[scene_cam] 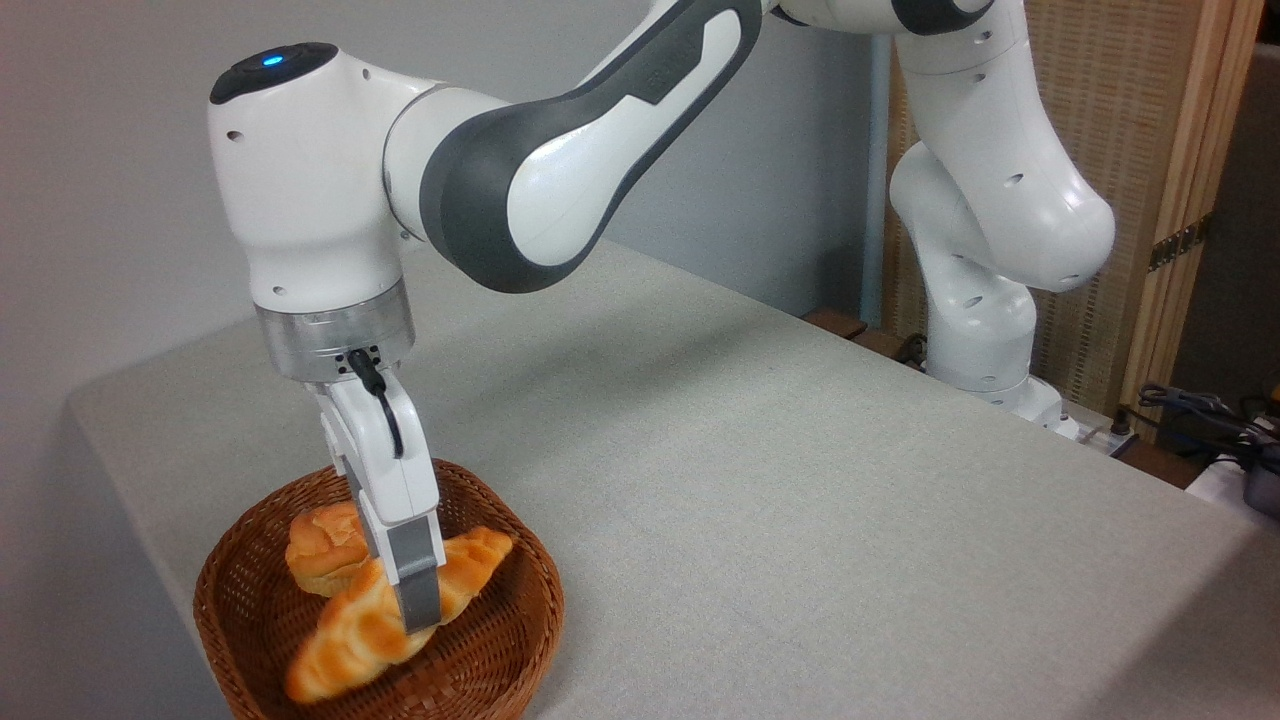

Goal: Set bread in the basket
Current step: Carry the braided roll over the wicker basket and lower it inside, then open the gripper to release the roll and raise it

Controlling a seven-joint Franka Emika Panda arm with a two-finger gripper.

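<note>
Nearly home: gripper (418,610) opening over the middle of the bread (345,640), loaf tilted inside the basket (530,640) beside a small bun (322,548), apparently set down, retreat left.

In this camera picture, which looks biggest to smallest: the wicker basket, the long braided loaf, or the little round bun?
1. basket, clearly widest.
2. bread, spanning most of the basket.
3. bun, smallest, though the gripper hides part of it.
</note>
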